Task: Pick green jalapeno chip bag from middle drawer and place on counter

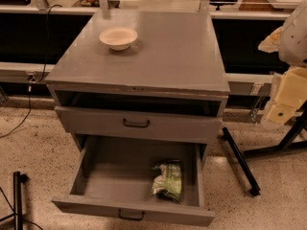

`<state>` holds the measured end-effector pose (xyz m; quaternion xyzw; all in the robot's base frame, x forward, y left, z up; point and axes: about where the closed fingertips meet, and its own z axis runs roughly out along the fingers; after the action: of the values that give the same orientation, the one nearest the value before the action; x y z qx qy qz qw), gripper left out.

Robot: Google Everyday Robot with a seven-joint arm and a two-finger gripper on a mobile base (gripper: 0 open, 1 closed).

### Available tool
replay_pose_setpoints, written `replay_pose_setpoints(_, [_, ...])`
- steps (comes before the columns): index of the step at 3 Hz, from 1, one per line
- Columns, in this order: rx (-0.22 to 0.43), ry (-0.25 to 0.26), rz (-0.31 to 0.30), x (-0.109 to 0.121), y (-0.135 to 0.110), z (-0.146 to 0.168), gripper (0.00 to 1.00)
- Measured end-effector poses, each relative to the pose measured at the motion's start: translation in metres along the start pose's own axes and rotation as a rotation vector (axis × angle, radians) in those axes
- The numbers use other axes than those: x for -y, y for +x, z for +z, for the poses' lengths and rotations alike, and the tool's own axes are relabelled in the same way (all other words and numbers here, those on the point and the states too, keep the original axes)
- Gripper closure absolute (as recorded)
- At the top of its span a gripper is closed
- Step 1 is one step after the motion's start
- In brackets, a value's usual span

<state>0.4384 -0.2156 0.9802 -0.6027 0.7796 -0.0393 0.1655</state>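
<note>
Green jalapeno chip bag, a small crinkled foil packet in light green with white and darker green print, lay inside the middle drawer, a wide grey box drawer with a small dark bar handle that stood pulled fully out at the bottom of the cabinet. The bag rested on the drawer floor toward 4 o'clock, close to the right wall and near the front panel, with bare grey floor to its left. Above it, a like-handled grey upper drawer sat closed. The counter, a broad matte grey squarish top with a scuffed front edge, carried a shallow round cream bowl at about 11 o'clock. The robot's cream-coloured gripper hung at 3 o'clock of the view, well apart from the cabinet and level with the upper drawer; whether it was spread or closed could not be told, and it touched nothing visible.
</note>
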Motion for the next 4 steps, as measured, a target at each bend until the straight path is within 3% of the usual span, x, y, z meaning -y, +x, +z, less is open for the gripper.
replay_pose_setpoints(1, [0.000, 0.000, 0.000, 0.000, 0.000, 0.000, 0.00])
replay_pose_setpoints(2, [-0.018, -0.090, 0.074, -0.004, 0.005, 0.026, 0.00])
replay_pose_setpoints(3, [-0.028, -0.165, 0.199, -0.022, 0.012, 0.064, 0.00])
replay_pose_setpoints(4, [-0.054, -0.197, 0.243, -0.037, 0.024, 0.088, 0.00])
